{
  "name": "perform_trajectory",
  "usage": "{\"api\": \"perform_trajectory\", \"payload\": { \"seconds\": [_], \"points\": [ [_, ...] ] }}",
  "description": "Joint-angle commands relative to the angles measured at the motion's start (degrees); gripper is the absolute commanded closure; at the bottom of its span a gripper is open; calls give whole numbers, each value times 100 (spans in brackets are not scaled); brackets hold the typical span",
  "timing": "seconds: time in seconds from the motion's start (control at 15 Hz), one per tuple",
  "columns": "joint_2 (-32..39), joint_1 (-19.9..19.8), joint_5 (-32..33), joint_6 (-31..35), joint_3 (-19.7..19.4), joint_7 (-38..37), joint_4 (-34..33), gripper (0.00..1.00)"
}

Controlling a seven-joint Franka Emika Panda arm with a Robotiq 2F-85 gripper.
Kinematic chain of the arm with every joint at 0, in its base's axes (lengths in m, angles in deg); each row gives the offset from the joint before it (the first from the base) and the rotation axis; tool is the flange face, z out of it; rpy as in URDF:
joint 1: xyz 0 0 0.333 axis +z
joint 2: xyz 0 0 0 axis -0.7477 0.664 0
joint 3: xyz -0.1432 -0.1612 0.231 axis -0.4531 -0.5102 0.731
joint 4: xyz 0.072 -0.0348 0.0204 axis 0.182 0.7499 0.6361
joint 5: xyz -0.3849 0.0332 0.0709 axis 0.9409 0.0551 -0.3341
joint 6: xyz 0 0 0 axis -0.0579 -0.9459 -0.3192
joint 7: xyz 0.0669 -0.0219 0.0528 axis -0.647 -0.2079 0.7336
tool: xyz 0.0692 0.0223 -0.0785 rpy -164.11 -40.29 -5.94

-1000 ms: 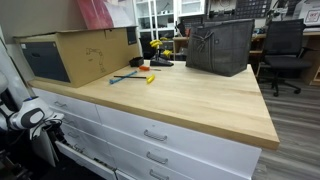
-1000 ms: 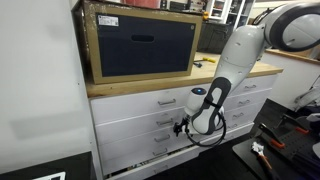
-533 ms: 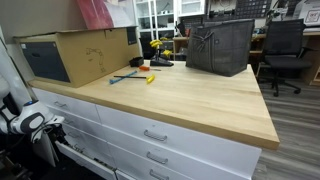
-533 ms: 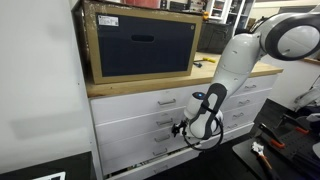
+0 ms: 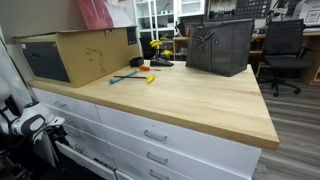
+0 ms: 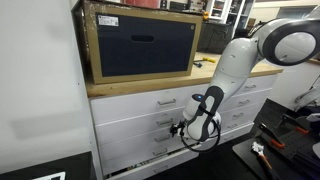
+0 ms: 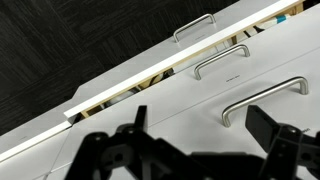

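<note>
in an exterior view the white arm (image 6: 240,60) bends down from the upper right, in front of the bench (image 6: 140,87). its dark claw (image 6: 182,128) hangs low, close against the white drawer fronts, just beside a metal drawer handle (image 6: 165,121); how its jaws stand is too small to tell. the lowest drawer (image 6: 150,157) stands slightly ajar. on the bench sits a cardboard box (image 6: 140,42) with a dark front.

tabletop (image 5: 190,100): light wood, bare across its near half | far end: large cardboard box (image 5: 80,55), dark panel on one face | far edge: dark grey bag (image 5: 220,47), upright | between them: blue tool (image 5: 127,77), small yellow tool (image 5: 151,78) just beside it
</note>
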Motion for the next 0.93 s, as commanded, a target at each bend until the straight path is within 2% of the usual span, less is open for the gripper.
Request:
{"api": "perform_trajectory", "payload": {
  "seconds": [0.0, 0.27, 0.87],
  "points": [
    [128, -140, -147, 156, 152, 23, -197, 0],
    [240, -184, -165, 167, 219, 22, -348, 0],
    [690, -110, -152, 428, 86, 179, -737, 0]
  ]
}}
